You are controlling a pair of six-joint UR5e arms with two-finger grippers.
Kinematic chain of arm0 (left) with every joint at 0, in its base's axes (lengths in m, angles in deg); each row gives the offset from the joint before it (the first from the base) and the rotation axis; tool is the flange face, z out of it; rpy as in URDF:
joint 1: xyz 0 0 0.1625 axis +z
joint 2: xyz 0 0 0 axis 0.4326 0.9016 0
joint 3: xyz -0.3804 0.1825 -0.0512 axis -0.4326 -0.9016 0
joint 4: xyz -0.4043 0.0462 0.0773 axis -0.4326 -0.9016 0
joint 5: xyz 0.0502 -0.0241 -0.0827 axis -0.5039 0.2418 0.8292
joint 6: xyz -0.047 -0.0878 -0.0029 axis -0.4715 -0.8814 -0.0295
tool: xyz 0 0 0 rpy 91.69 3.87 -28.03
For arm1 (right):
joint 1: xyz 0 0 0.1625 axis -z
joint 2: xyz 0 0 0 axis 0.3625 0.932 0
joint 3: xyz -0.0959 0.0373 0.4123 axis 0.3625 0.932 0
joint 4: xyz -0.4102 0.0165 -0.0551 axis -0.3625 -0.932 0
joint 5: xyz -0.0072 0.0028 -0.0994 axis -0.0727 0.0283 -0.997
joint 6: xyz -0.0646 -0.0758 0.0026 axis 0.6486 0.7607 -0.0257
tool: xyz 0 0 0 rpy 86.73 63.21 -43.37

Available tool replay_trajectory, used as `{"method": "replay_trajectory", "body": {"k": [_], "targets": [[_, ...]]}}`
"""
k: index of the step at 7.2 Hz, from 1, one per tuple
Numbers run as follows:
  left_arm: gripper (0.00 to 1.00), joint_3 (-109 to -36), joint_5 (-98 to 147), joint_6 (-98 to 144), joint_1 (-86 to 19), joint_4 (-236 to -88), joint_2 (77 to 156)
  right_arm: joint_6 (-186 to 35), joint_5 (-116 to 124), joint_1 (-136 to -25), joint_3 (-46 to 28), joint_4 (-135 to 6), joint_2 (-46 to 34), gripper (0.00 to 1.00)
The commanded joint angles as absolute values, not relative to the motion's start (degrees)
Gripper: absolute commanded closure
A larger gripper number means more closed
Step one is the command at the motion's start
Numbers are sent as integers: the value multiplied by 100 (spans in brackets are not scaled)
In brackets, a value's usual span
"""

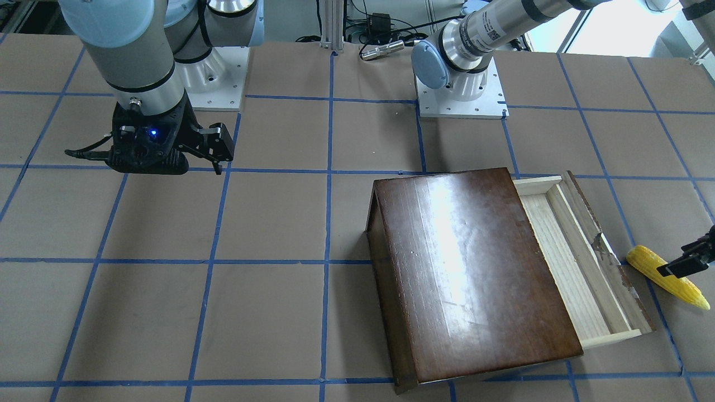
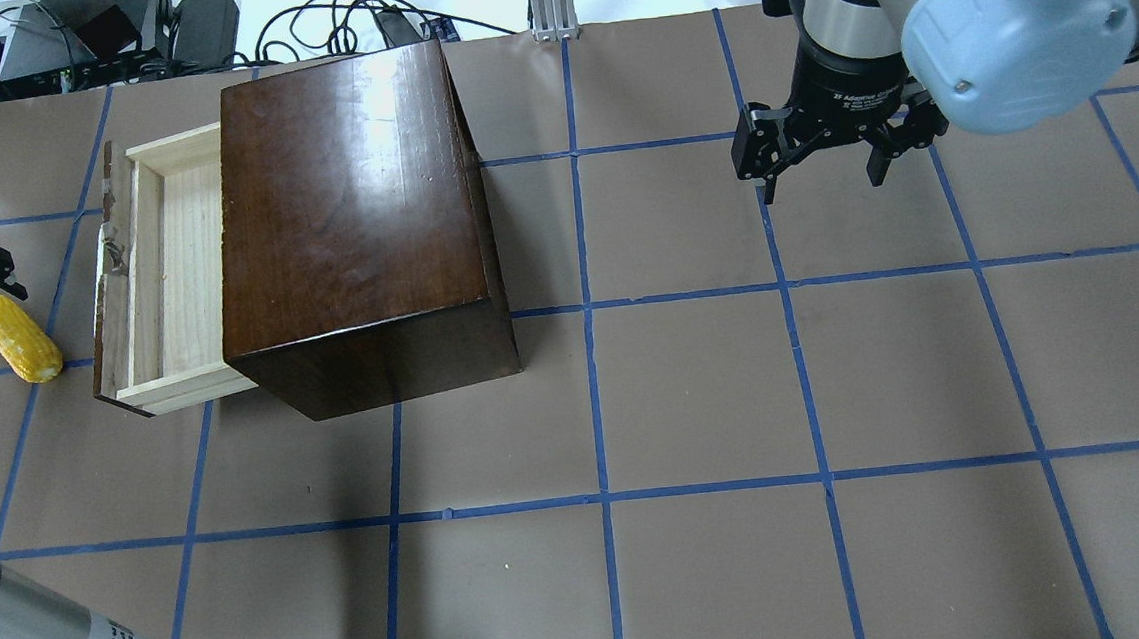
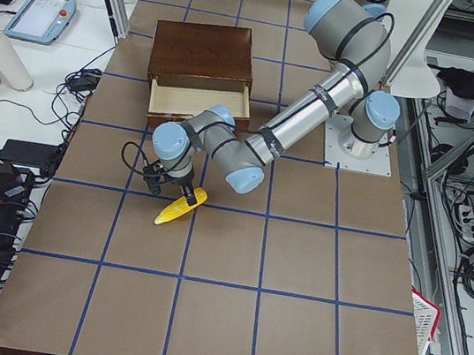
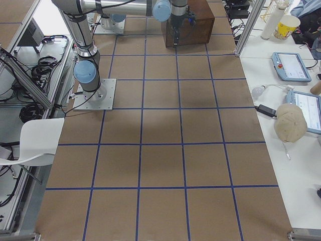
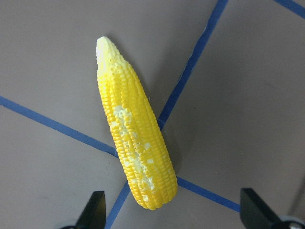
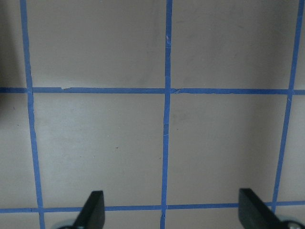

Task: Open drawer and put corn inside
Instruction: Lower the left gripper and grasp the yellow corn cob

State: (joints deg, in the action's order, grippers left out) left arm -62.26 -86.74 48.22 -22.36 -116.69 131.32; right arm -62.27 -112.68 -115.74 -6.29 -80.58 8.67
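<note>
Left gripper (image 5: 172, 215) hangs over the corn (image 5: 134, 143) with its fingers spread wide. In the wrist view the cob's thick end sits between the two fingertips, with a clear gap on either side, so nothing is pinched yet. How high the fingertips stand above the table (image 2: 695, 391) cannot be told.

The corn lies flat on the table across a blue tape line, with its pointed end away from the gripper. It is near the drawer (image 2: 171, 277) but not touching its chipped dark front.

The drawer is already pulled partway out of the box (image 2: 351, 204). Its pale wooden floor is bare, with nothing in it.

Well apart on the other side of the table, the right gripper (image 2: 821, 185) hovers with its fingers also spread, and only the taped table shows beneath it.

I judge the opening step done and the second half barely begun. The corn has yet to be gripped, lifted, carried over the front panel and set down in the tray. The opening looks wide enough for the cob lying lengthwise along the drawer.
</note>
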Motion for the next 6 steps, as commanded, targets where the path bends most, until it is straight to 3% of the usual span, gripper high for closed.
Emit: {"method": "replay_trajectory", "body": {"k": [1,4,5,6], "targets": [[1,-6196,-8951,4766,-2236,-11470,13357,-6227,-11268,-11574,-629,-8061,874,0],[3,-6152,-8952,4687,-2236,-11451,13577,-6227,-11268,-11574,-629,-8061,874,0],[9,-6152,-8952,4591,-2236,-11408,13629,-6227,-11268,-11574,-629,-8061,874,0],[25,-6152,-8961,4590,-2236,-11398,13665,-6227,-11268,-11574,-629,-8052,866,0]]}}
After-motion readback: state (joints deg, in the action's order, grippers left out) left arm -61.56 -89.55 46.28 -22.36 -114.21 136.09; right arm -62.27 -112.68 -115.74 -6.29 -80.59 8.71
